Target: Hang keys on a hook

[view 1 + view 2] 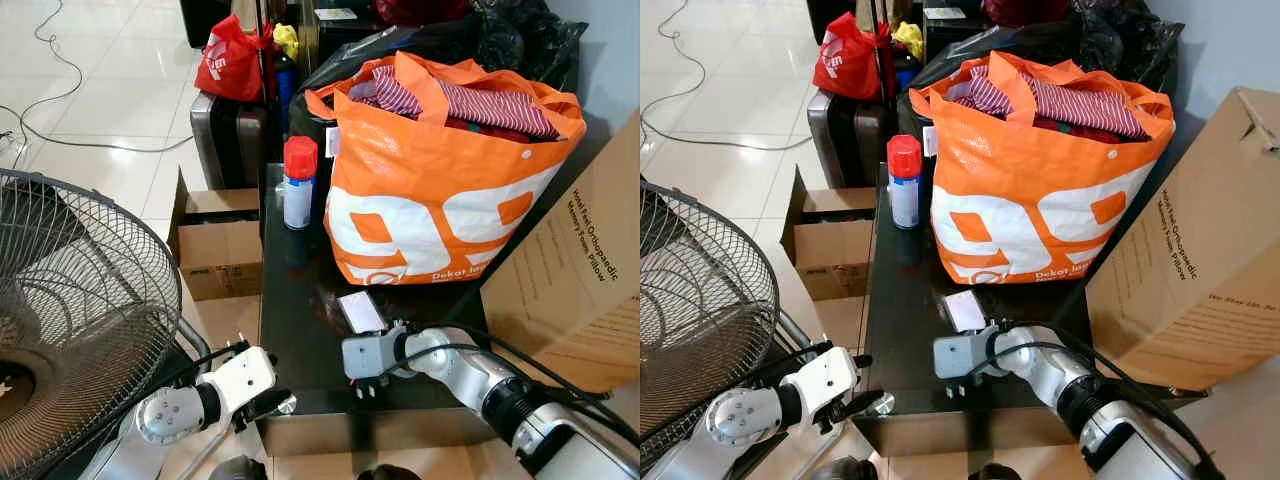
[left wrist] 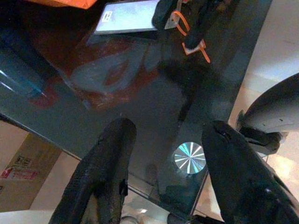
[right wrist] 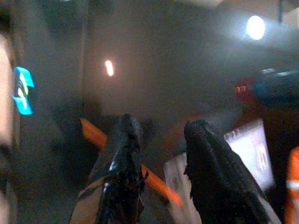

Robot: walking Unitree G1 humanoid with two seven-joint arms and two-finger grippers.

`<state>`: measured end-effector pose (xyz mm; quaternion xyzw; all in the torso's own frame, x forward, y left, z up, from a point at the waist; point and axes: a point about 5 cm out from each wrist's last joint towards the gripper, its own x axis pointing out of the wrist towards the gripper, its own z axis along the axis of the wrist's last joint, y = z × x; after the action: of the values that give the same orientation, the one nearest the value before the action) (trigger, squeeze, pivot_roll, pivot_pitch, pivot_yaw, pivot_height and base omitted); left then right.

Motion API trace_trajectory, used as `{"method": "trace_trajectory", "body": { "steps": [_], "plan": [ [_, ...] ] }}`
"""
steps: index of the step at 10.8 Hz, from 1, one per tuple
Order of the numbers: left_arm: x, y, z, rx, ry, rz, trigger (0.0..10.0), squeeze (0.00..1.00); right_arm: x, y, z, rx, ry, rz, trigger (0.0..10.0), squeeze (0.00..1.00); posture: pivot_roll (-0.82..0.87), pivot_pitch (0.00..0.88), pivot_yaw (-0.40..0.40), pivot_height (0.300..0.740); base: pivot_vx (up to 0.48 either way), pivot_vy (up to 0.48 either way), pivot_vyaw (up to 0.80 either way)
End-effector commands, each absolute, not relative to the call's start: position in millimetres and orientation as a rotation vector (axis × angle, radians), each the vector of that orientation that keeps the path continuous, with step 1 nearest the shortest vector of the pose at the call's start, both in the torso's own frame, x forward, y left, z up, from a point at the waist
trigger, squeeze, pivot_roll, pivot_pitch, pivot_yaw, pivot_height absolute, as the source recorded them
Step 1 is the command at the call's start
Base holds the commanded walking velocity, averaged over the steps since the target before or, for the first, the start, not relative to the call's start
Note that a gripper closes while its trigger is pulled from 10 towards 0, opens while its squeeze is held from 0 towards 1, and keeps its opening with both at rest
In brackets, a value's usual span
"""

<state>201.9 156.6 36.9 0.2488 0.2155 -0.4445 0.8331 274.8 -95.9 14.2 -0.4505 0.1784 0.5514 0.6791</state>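
A black glass table [image 1: 300,330] stands in front of me. My right gripper [image 1: 368,384] points down at its near middle, just in front of a white card [image 1: 361,311]. In the right wrist view its fingers [image 3: 122,154] stand a little apart over an orange strap [image 3: 93,133] lying on the glass; the keys themselves cannot be made out. From the left wrist view, orange strap pieces [image 2: 194,44] lie by those fingers. My left gripper [image 1: 270,405] hovers open at the table's near left corner, holding nothing.
A full orange shopping bag [image 1: 440,180] and a red-capped spray can [image 1: 298,185] stand at the back of the table. A fan [image 1: 70,320] is close on the left, cardboard boxes [image 1: 215,245] beside the table, and a large carton [image 1: 580,280] leans on the right.
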Motion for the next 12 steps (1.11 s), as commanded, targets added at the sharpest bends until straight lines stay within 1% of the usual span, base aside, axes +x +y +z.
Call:
{"method": "trace_trajectory", "body": {
  "steps": [1, 2, 3, 4, 6, 7, 8, 9, 12],
  "plan": [
    [201, 154, 39, 0.54, 0.453, -0.955, 10.0, 0.0, 274, -87, 22, -0.856, 0.378, 1.248, 8.1, 0.0, -0.04, 0.089, -0.046, 0.74, 0.0, 0.0, 0.0],
    [201, 154, 39, 0.54, 0.454, -0.954, 10.0, 0.0, 275, -81, 29, -0.771, 0.35, 1.257, 10.0, 0.0, -0.04, 0.089, -0.045, 0.74, 0.0, 0.0, 0.0],
    [202, 155, 39, 0.543, 0.455, -0.956, 10.0, 0.0, 278, -82, 36, -0.774, 0.317, 1.265, 10.0, 0.0, -0.04, 0.09, -0.046, 0.74, 0.0, 0.0, 0.0],
    [202, 155, 39, 0.543, 0.455, -0.956, 10.0, 0.0, 284, -93, 35, -0.89, 0.338, 1.257, 10.0, 1.0, -0.04, 0.092, -0.048, 0.74, 0.0, 0.0, 0.0],
    [202, 155, 39, 0.544, 0.456, -0.956, 10.0, 0.0, 295, -111, 36, -1.218, 0.327, 1.248, 10.0, 1.0, -0.04, 0.094, -0.051, 0.74, 0.0, 0.0, 0.0],
    [202, 155, 39, 0.546, 0.457, -0.956, 10.0, 0.0, 298, -114, 38, -1.282, 0.318, 1.251, 10.0, 1.0, -0.04, 0.093, -0.051, 0.74, 0.0, 0.0, 0.0],
    [202, 155, 40, 0.549, 0.457, -0.957, 10.0, 0.0, 299, -118, 39, -1.348, 0.318, 1.277, 10.0, 0.16, -0.04, 0.092, -0.051, 0.74, 0.0, 0.0, 0.0],
    [202, 155, 40, 0.55, 0.457, -0.957, 10.0, 0.0, 298, -121, 38, -1.36, 0.335, 1.322, 10.0, 0.0, -0.04, 0.092, -0.05, 0.74, 0.0, 0.0, 0.0],
    [203, 155, 40, 0.551, 0.46, -0.96, 10.0, 0.0, 295, -118, 31, -1.396, 0.326, 1.332, 10.0, 0.0, -0.04, 0.09, -0.052, 0.74, 0.0, 0.0, 0.0]
  ]
}}
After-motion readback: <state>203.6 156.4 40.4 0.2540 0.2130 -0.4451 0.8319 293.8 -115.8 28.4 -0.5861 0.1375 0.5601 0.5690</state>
